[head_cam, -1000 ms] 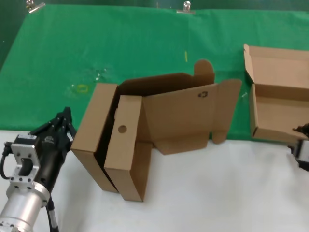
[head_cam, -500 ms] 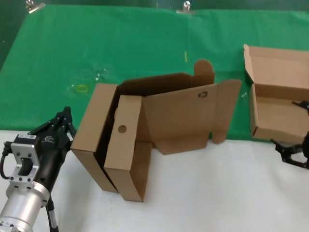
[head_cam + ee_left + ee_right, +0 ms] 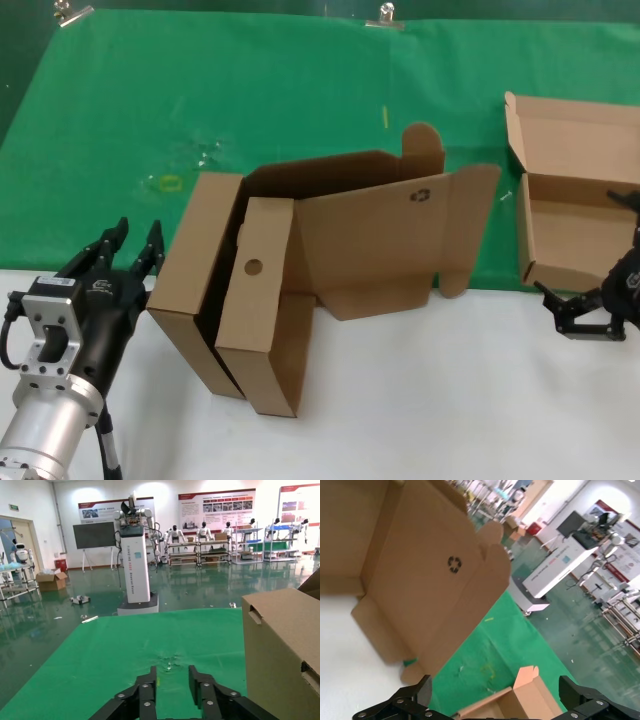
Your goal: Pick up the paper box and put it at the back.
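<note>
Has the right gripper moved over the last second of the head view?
Yes. The right gripper has come in from the view's right edge, toward the near corner of the shallow open brown cardboard paper box, fingers open.

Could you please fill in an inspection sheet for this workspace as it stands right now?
Surface: white table in front, green cloth behind.
Job's things: paper box at far right, lid open, lying on the cloth.
Clutter: two open boxes standing on edge side by side, one with round hole and recycling mark on its open lid.
Grippers: left claw open beside the standing boxes; right claw open, just in front of the paper box.
Cables: black cable on left arm.
Surroundings: clips hold the cloth; hall with robots beyond.
</note>
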Robot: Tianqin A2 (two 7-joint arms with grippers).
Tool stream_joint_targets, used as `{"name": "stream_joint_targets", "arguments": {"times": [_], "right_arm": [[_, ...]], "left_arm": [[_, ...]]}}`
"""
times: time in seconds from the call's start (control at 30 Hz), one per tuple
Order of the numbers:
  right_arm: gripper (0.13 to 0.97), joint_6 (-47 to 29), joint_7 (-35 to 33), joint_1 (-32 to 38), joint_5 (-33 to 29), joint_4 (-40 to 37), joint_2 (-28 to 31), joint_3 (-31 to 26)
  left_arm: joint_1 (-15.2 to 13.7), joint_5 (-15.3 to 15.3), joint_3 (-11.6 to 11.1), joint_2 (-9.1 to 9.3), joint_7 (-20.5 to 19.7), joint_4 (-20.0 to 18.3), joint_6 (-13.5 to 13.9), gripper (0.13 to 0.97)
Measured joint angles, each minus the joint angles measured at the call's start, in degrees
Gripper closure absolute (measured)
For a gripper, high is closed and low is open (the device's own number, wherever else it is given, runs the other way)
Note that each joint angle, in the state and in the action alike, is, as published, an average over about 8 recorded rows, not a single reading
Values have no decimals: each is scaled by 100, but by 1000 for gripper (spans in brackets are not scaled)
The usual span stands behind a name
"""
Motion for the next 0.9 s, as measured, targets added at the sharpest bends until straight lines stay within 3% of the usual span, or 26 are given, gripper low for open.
{"name": "stream_joint_targets", "arguments": {"times": [0.2,0.5,0.77,0.9], "right_arm": [[188,316,-113,-18,382,-139,-157,-53],[149,792,-284,-45,959,-348,-393,-133],[129,1211,-435,-68,1467,-533,-601,-204],[129,1422,-511,-80,1723,-625,-706,-239]], "left_arm": [[0,0,0,-2,1,-16,0,826],[0,0,-1,-5,2,-39,0,656],[0,0,-1,-7,3,-60,0,431],[1,-1,-2,-8,3,-71,0,367]]}}
